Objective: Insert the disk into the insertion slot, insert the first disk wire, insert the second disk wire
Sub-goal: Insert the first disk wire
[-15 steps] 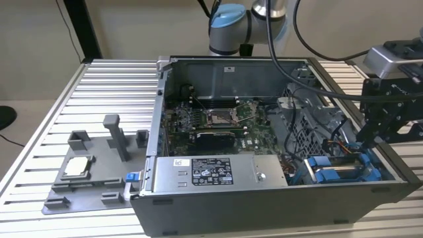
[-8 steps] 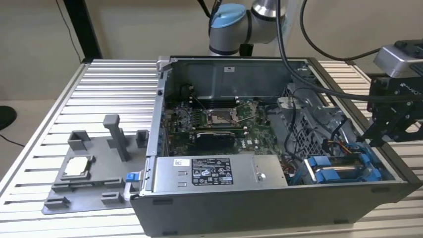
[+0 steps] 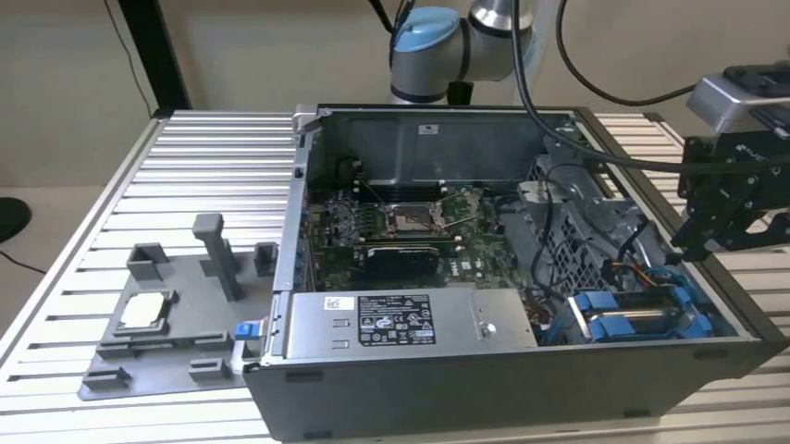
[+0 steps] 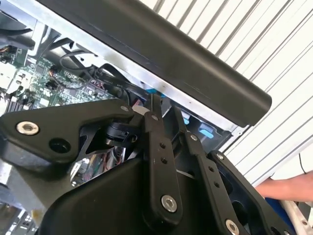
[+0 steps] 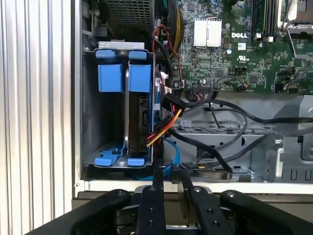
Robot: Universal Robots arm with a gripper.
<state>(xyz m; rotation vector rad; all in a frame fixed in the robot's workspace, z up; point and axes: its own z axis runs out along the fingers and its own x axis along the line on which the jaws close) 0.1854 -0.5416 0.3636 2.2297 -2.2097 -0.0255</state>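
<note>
Table [image 3: 210, 148]: slatted metal; carries the case and a grey fixture tray [image 3: 185, 370].
Computer case [image 3: 494, 388]: open, its wall lying between the gripper and the drive bays.
Power-supply box [image 3: 494, 324]: grey, white label, beside the bays.
Insertion slot [image 5: 137, 161]: blue-railed bay, occupied.
Disk [image 5: 136, 122]: seated on edge in the slot.
Other carrier [image 5: 110, 78]: blue, just beside the disk.
Gripper [image 5: 172, 171]: fingers narrowly parted, holding nothing, near the bays.
Wire bundle [image 5: 164, 128]: yellow, red and black, reaching the disk's edge; whether it is plugged in cannot be told.
Forearm [image 4: 288, 188]: a person's, beyond the table's edge.
</note>
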